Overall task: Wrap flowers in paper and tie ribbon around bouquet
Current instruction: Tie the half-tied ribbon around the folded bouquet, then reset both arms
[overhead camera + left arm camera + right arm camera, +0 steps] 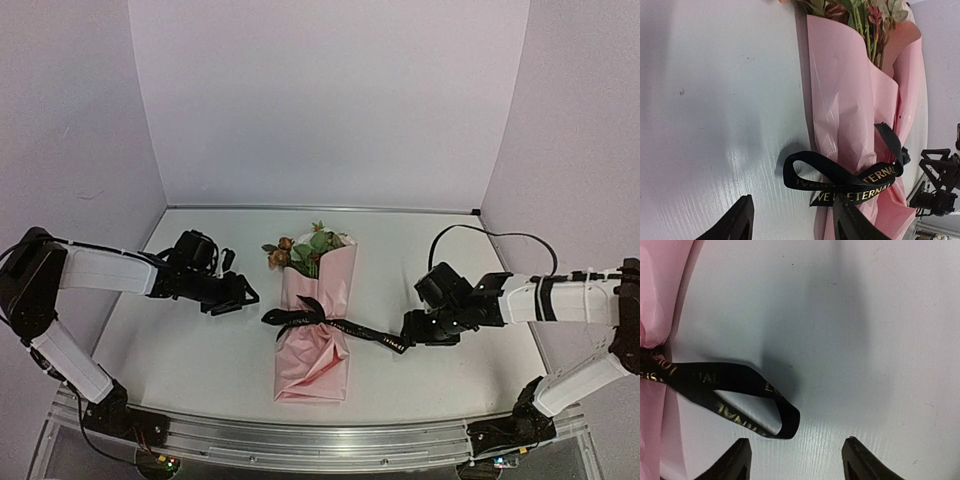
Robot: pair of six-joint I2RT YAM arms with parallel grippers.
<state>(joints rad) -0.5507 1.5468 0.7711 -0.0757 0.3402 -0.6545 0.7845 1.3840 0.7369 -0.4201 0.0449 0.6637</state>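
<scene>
The bouquet lies in the middle of the table, a pink paper [318,345] cone with the flowers [305,250] showing at its far, wide end. A black ribbon [312,317] is tied about its middle, with a loop on the left and a long tail running right. My left gripper [244,298] stands open just left of the bouquet. In the left wrist view the ribbon [840,177] loop lies ahead of the left gripper [792,222], beside the paper [850,100]. My right gripper [408,333] is open at the tail's end. Its loop of ribbon [730,377] lies free in front of the right gripper [796,459].
White walls close the table at the back and on both sides. An aluminium rail [300,440] runs along the near edge between the arm bases. A black cable [490,235] arcs above the right arm. The right arm's gripper [937,185] shows beyond the bouquet in the left wrist view.
</scene>
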